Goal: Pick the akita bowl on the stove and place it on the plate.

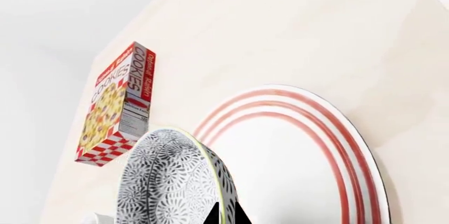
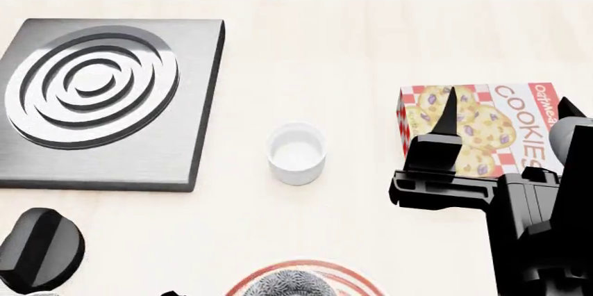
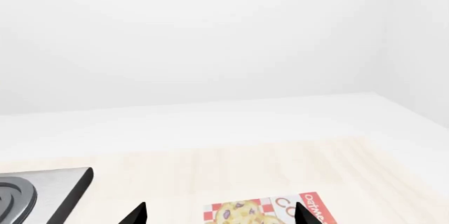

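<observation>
The akita bowl point(image 1: 168, 182), white with a dense black-grey floral pattern, hangs tilted with its rim pinched between the two black fingers of my left gripper point(image 1: 224, 214), which is shut on it. Right beside and behind it lies the plate point(image 1: 302, 161), large and white with red rings. In the head view only the bowl's top point(image 2: 289, 285) shows at the bottom edge, over the plate point(image 2: 243, 283). The stove point(image 2: 102, 101) at the left has nothing on its rings. My right gripper point(image 2: 507, 112) hangs open over the cookie box, its jaws wide apart in its own wrist view point(image 3: 221, 214).
A plain white cup point(image 2: 296, 151) stands mid-table between stove and cookie box point(image 2: 482, 129). The box point(image 1: 115, 105) lies flat, red-checked. The round black knob point(image 2: 39, 249) sits in front of the stove. The stove's corner point(image 3: 42, 192) shows in the right wrist view.
</observation>
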### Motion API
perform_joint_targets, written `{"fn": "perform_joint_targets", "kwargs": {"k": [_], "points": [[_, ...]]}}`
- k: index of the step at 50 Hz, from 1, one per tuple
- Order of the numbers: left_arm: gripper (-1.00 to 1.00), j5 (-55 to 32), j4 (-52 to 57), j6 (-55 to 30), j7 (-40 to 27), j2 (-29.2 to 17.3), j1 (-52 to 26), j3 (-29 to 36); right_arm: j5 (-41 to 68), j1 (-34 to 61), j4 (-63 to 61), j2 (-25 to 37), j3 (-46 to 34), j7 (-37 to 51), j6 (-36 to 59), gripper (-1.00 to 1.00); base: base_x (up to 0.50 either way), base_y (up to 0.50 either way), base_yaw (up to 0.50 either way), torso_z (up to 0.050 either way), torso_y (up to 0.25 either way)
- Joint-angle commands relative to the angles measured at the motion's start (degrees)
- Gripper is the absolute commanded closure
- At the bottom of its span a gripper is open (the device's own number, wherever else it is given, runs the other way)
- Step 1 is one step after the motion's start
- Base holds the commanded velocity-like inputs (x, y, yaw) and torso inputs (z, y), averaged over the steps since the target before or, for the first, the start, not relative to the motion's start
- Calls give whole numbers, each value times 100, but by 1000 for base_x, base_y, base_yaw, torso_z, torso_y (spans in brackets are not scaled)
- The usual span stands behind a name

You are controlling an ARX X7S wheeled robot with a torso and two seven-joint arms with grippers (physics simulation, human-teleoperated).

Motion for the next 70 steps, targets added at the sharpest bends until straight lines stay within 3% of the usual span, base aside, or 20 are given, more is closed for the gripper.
{"fn": "perform_joint_targets", "kwargs": {"k": [1,56,57,70], "points": [[100,99,-36,12,-89,26,100,-18,29,-4,10,19,-13,26,-23,-100,0,0,0,0,0],[100,379,-266,-215,-254,160,327,133,153,-21,50,116,-80,147,-135,-100,0,0,0,0,0],[-100,432,-268,-250,-294,175,332,147,158,-21,51,118,-80,148,-134,-100,0,0,0,0,0],[-100,443,-191,-279,-302,158,346,150,185,-26,60,140,-97,172,-165,-100,0,0,0,0,0]]}}
